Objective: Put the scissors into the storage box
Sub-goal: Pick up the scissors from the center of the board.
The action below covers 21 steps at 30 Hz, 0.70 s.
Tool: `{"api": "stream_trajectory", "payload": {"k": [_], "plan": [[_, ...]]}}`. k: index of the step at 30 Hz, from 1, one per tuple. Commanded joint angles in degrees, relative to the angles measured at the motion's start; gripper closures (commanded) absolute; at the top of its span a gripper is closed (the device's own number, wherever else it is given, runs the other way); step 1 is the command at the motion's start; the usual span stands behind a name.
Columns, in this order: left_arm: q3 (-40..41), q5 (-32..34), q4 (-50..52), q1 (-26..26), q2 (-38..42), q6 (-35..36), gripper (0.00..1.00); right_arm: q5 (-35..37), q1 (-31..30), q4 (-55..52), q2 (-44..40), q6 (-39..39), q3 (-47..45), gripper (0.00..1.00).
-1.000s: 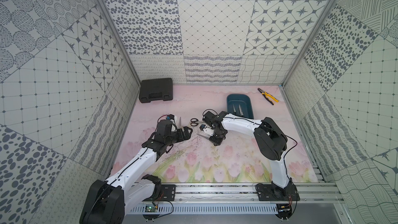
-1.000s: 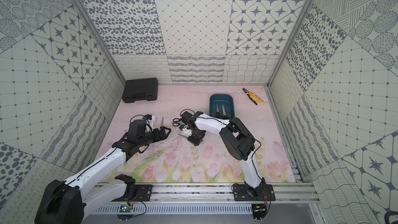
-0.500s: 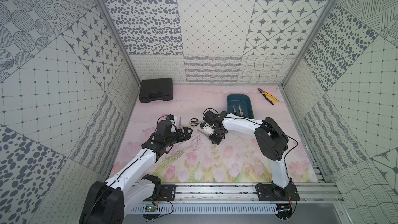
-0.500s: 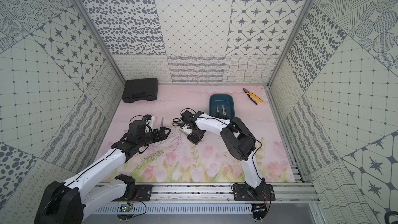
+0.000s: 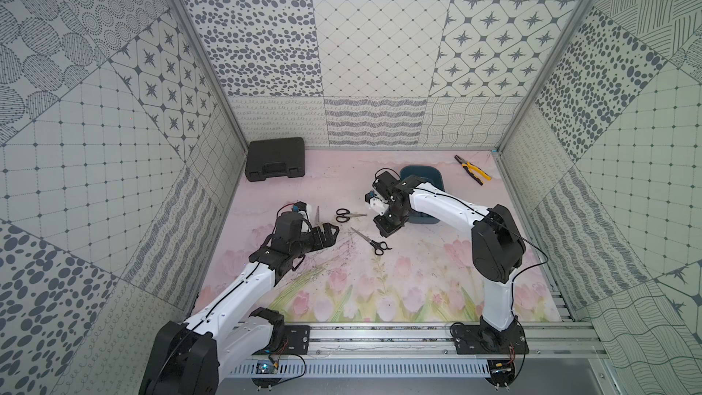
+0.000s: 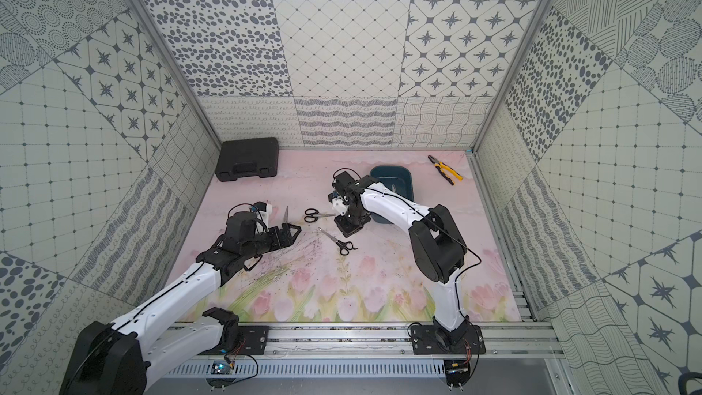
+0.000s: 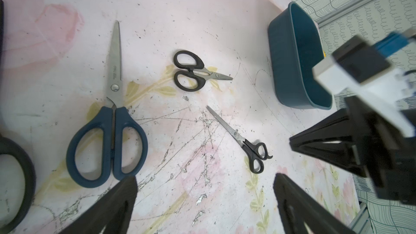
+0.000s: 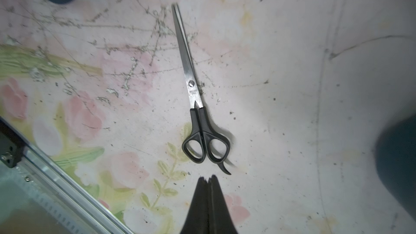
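Black left gripper [image 5: 329, 233] stands spread and empty beside the blue-handled scissors [image 7: 113, 109]. Right of them lie small black-handled scissors [image 7: 193, 72] and, nearer, slim black-handled scissors [image 8: 194, 93], all on the floral mat [image 5: 418, 279]. Right gripper [image 8: 208, 181] is pressed together, holding nothing, just beside the slim pair's handles. Teal storage box [image 7: 283, 68] sits farther right.

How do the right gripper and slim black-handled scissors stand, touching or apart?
Apart. In the right wrist view the shut right gripper ends short of the slim black-handled scissors' handle loops, with bare mat between.
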<state>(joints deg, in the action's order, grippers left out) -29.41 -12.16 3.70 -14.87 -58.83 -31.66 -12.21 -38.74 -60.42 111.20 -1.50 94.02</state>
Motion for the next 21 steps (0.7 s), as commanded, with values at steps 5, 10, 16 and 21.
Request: {"api": "stream_trajectory", "payload": {"k": [5, 10, 16, 21], "plan": [[-1.5, -1.2, 0.1, 0.6, -2.5, 0.3, 0.01, 3.7, 0.3, -4.5, 0.2, 3.0, 2.3, 0.96], [-1.0, -2.3, 0.6, 0.6, -4.5, -1.0, 0.04, -0.8, -0.1, -0.4, 1.9, 1.2, -2.1, 0.67], [-3.5, 4.7, 6.3, 1.5, -6.5, -4.0, 0.13, -0.4, -1.8, 4.0, 4.6, 2.7, 2.2, 0.66], [-9.7, 5.8, 17.4, 8.0, -12.9, -7.5, 0.20, 4.7, -5.4, 2.4, 13.8, 3.2, 17.3, 0.74]]}}
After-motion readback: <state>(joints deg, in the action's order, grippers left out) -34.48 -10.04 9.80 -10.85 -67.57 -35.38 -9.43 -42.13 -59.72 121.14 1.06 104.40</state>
